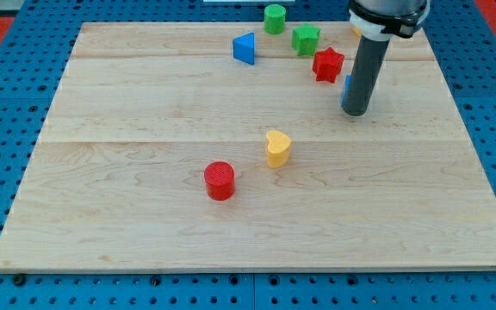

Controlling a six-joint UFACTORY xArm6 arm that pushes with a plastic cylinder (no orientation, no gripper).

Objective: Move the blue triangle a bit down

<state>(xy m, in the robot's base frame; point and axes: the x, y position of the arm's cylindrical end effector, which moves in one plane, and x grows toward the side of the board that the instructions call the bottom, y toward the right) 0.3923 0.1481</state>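
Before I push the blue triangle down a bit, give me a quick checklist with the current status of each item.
1. blue triangle in view near the view's top: ok.
2. Board below the triangle free of blocks: ok.
3. my tip placed above the triangle: not ok, it sits far toward the view's right.
4. Direct path leftward: not ok, red star and green star stand between.
5. Blue piece behind the rod: shape cannot tell.
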